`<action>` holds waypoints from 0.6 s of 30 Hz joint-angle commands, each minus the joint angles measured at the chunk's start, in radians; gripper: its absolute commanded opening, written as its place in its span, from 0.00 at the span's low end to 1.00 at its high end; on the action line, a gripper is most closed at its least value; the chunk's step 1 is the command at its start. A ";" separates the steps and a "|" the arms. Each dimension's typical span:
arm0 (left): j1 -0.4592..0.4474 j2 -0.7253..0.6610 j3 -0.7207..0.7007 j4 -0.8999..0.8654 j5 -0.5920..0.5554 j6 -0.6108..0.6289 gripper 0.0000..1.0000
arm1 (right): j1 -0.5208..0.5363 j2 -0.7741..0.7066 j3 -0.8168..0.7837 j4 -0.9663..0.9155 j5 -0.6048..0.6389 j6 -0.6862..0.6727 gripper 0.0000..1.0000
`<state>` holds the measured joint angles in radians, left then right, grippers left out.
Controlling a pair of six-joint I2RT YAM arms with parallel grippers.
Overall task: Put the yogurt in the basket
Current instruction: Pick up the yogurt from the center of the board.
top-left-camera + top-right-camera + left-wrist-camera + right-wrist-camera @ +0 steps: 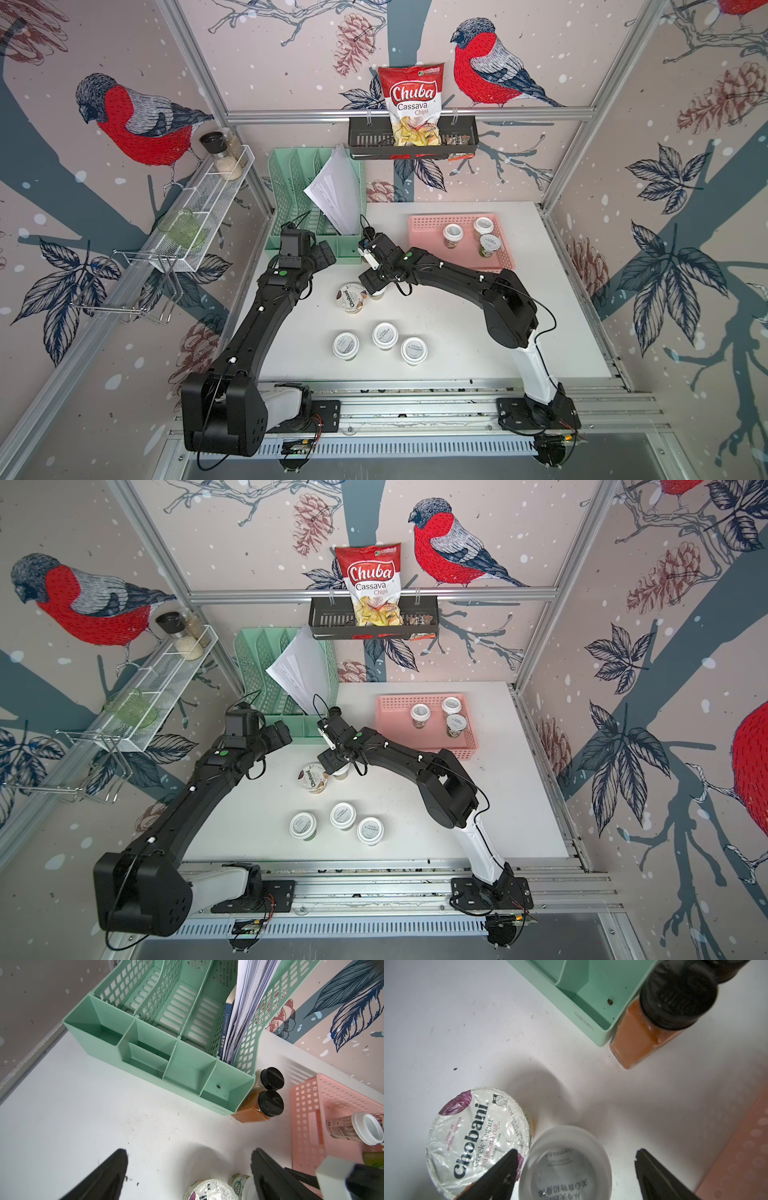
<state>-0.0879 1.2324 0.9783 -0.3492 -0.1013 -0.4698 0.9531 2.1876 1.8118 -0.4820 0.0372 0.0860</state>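
1. The right fingers stand spread on either side of a white-lidded yogurt jar, not clamped on it.
2. The Chobani cup stands just beside that jar on the table.
3. The left fingers are spread wide and hold nothing.
4. Three jars sit in the pink basket.

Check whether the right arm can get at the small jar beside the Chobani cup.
Probably yes: the right tool hangs open, straddling the jar; the Chobani cup sits close beside it and may crowd one side.
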 commanded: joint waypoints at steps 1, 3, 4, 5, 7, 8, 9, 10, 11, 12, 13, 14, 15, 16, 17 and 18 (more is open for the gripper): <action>0.003 -0.007 -0.005 0.016 -0.002 0.011 0.96 | 0.001 0.002 -0.005 -0.021 0.007 0.017 0.88; 0.004 -0.003 -0.005 0.016 0.000 0.010 0.96 | 0.001 -0.008 -0.017 -0.019 0.007 0.018 0.86; 0.003 -0.001 -0.003 0.017 0.000 0.010 0.96 | 0.002 -0.013 -0.024 -0.017 0.010 0.018 0.86; 0.003 -0.001 -0.003 0.017 0.001 0.011 0.96 | 0.002 -0.018 -0.030 -0.015 0.011 0.019 0.85; 0.003 -0.002 -0.003 0.019 0.002 0.012 0.96 | 0.001 -0.030 -0.045 -0.016 0.018 0.020 0.84; 0.004 -0.002 -0.001 0.018 0.002 0.012 0.96 | 0.000 -0.035 -0.053 -0.015 0.020 0.021 0.84; 0.002 -0.002 -0.002 0.019 0.003 0.012 0.96 | -0.001 -0.040 -0.060 -0.015 0.023 0.021 0.84; 0.003 -0.001 -0.001 0.019 0.003 0.013 0.96 | -0.002 -0.046 -0.068 -0.016 0.025 0.021 0.83; 0.002 -0.002 0.000 0.018 0.002 0.012 0.96 | -0.004 -0.053 -0.078 -0.015 0.028 0.023 0.83; 0.003 -0.002 -0.001 0.019 0.003 0.012 0.96 | -0.005 -0.059 -0.088 -0.016 0.029 0.023 0.83; 0.004 -0.001 -0.002 0.018 0.005 0.012 0.96 | -0.006 -0.067 -0.095 -0.015 0.030 0.024 0.82; 0.003 -0.001 -0.001 0.019 0.005 0.012 0.96 | -0.007 -0.075 -0.103 -0.016 0.031 0.024 0.82; 0.002 -0.002 -0.001 0.018 0.006 0.013 0.96 | -0.006 -0.082 -0.111 -0.015 0.032 0.024 0.82; 0.002 -0.002 -0.001 0.018 0.006 0.013 0.96 | -0.006 -0.087 -0.116 -0.015 0.030 0.024 0.82; 0.003 -0.003 -0.001 0.019 0.007 0.013 0.96 | -0.006 -0.091 -0.119 -0.015 0.028 0.024 0.83; 0.003 -0.002 -0.002 0.020 0.008 0.013 0.96 | -0.007 -0.092 -0.120 -0.015 0.026 0.024 0.85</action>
<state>-0.0879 1.2316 0.9749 -0.3485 -0.1013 -0.4698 0.9478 2.1117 1.6985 -0.4900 0.0521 0.0868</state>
